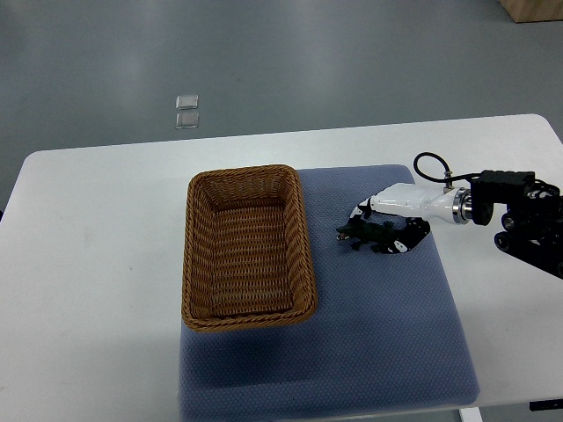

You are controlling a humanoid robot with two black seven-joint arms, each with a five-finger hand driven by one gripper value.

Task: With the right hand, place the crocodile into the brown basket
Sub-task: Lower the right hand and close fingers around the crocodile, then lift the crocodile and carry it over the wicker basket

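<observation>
White table (pixel 97 264) under everything. Blue mat (pixel 387 334) beneath basket, spreading right of it. Brown basket (pixel 242 173) on mat's left part. Right hand (pixel 398 218) just right of basket, fingers curled around crocodile (pixel 362 234). Crocodile between hand and basket, clear of rim, one end poking toward basket. Lifted or resting: cannot tell.

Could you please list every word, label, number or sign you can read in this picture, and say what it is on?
None can be read. The brown woven wicker basket, the blue-grey mat, the dark green toy crocodile, the right hand and the white table show no print.
</observation>
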